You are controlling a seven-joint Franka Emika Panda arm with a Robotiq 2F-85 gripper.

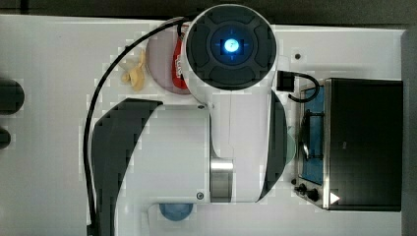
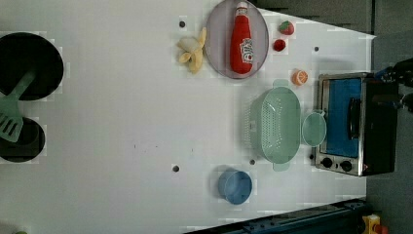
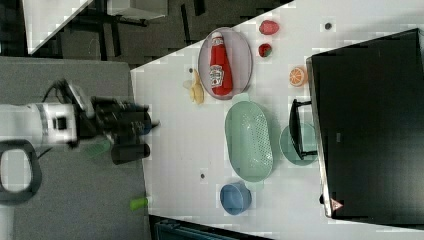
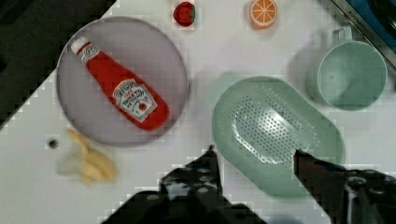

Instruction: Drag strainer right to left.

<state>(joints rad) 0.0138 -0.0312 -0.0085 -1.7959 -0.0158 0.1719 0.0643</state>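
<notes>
**Open gripper above the strainer's rim**

In the wrist view the gripper (image 4: 254, 154) has its two dark fingers spread wide, with nothing between them but the near part of the strainer (image 4: 275, 133) below. One fingertip (image 4: 211, 151) lies over the bare white table (image 4: 233, 51) just beside the strainer's rim; the other is over the far side of the perforated basin. Neither finger touches the strainer.

The strainer (image 2: 276, 124) is a pale green elongated oval with a dotted basin and a small tab handle at each end. It lies flat on the table, open side up. In the left view, the round pale green mug (image 2: 313, 129) sits just beside it on the left view's right, between the strainer and the toaster oven (image 2: 353, 122). The small blue bowl (image 2: 234, 185) stands near the strainer's lower end in the left view, apart from it. Toward the strainer's other end lies a grey plate (image 2: 214, 39) carrying a red ketchup bottle (image 2: 241, 41), laid on its side. A peeled banana (image 2: 193, 52) rests just beside the plate, on the side away from the strainer's mug. An orange slice (image 2: 299, 77) sits near the strainer's upper end, close to the oven's corner, and two strawberries (image 2: 286, 28) lie beyond it near the plate.

In the top view the arm (image 1: 231, 49) covers the strainer.
</notes>
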